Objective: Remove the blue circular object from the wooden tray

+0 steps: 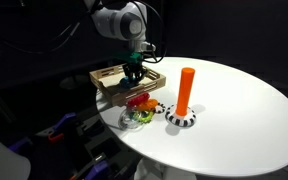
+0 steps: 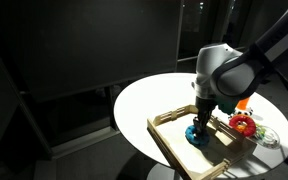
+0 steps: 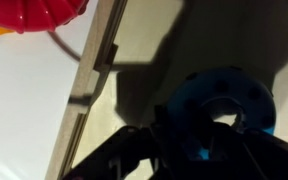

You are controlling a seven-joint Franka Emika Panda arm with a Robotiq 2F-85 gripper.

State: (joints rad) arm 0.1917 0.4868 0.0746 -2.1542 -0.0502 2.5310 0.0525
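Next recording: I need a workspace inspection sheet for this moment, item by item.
Surface: round white table.
Job's things: blue circular object lies flat inside the wooden tray.
Clutter: red ring, green ring and orange peg on a striped base, all outside the tray.
Grippers: gripper is low over the blue circular object; whether the fingers have closed cannot be told.
Cables: nothing seen on the table.
Surroundings: dark, little detail visible.
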